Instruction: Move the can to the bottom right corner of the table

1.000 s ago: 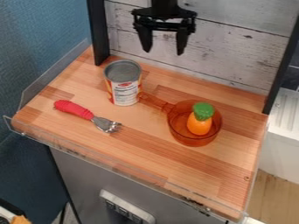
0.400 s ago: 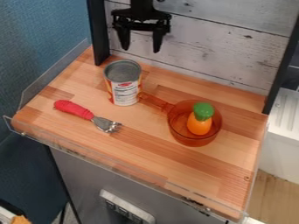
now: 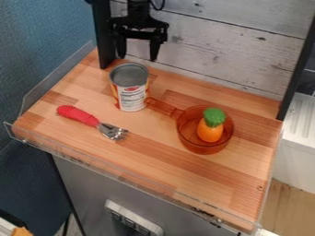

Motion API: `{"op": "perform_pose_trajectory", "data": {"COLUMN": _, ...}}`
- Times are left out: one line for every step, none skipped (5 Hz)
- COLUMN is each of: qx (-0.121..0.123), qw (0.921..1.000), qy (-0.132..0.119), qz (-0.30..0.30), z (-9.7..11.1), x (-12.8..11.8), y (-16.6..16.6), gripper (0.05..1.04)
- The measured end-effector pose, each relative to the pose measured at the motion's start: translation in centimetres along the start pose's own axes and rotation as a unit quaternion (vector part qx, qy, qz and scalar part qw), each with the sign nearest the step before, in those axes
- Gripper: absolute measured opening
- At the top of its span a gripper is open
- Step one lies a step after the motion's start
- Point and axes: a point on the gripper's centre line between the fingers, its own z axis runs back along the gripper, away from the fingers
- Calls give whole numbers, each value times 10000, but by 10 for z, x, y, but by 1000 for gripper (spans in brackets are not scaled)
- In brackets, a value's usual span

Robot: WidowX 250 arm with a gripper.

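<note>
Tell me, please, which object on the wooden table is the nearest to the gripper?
The can, standing upright: its top is just below the gripper in the view, while the red-handled fork and orange pan lie farther down.

arm [image 3: 139,10] cut off above, print [image 3: 132,97] on can [image 3: 129,73] blurred

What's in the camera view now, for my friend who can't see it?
An open black gripper hangs over a silver-topped can on a wooden table. An orange see-through pan holds a toy with a green top, and a red-handled fork lies to the left.
</note>
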Motion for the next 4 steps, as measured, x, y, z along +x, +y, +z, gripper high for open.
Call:
{"op": "perform_pose_trajectory", "data": {"qx": -33, "qw": 9995, "qy": 307, "qz": -91, "z": -16, "x": -16, "y": 3, "gripper": 1001}}
{"op": "perform_pose_trajectory", "data": {"qx": -107, "qw": 9982, "qy": 570, "qz": -172, "z": -23, "x": -30, "y": 7, "gripper": 1001}}
{"op": "perform_pose_trajectory", "data": {"qx": -143, "qw": 9984, "qy": 463, "qz": -307, "z": -14, "x": -37, "y": 7, "gripper": 1001}}
{"op": "perform_pose_trajectory", "data": {"qx": -203, "qw": 9979, "qy": 473, "qz": -381, "z": -13, "x": -50, "y": 11, "gripper": 1000}}
